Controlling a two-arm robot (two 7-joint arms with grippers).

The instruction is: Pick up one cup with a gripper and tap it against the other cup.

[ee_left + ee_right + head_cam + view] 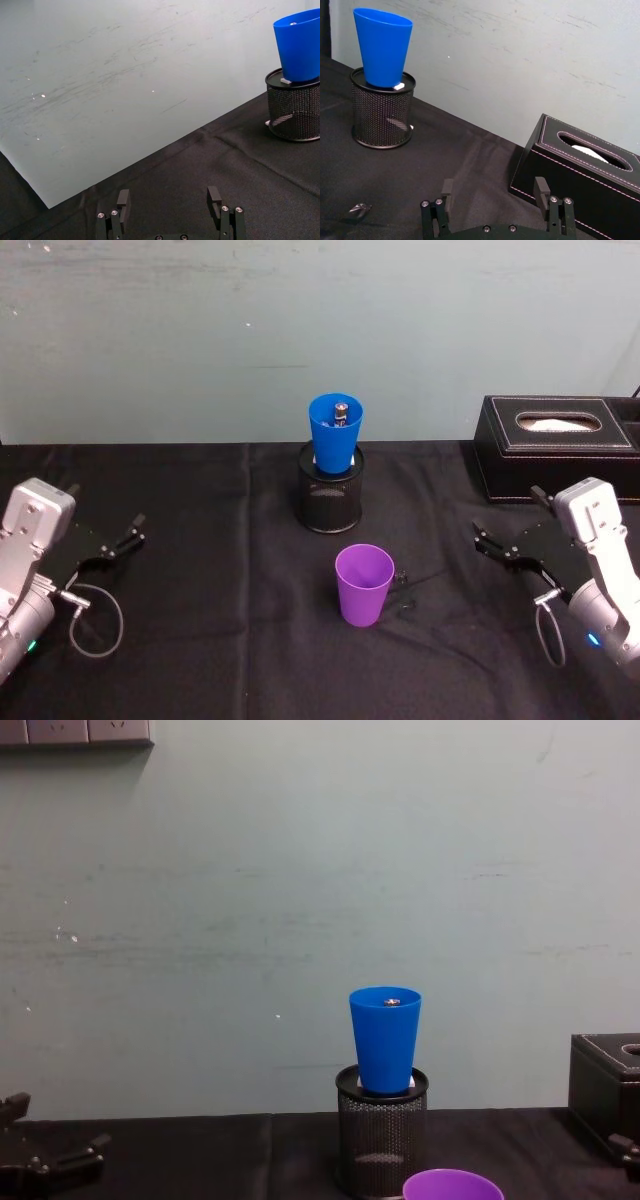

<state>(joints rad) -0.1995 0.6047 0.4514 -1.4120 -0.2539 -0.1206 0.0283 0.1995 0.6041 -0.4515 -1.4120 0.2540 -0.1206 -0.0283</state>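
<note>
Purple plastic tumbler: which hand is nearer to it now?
Right. The right hand, open, sits to the right of the purple plastic tumbler; the left hand, open, sits farther away on its left.

Black mesh pen holder mid-table on black cloth; black tissue box at right, near wall.

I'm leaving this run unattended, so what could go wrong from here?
The blue cup stands on the mesh holder, raised off the table, with a small item inside; a firm tap could tip it out.
The purple cup is smooth and tapered, so it might slip or topple as a gripper closes.
The tissue box sits close to the right gripper; a wide swing may clip it.
</note>
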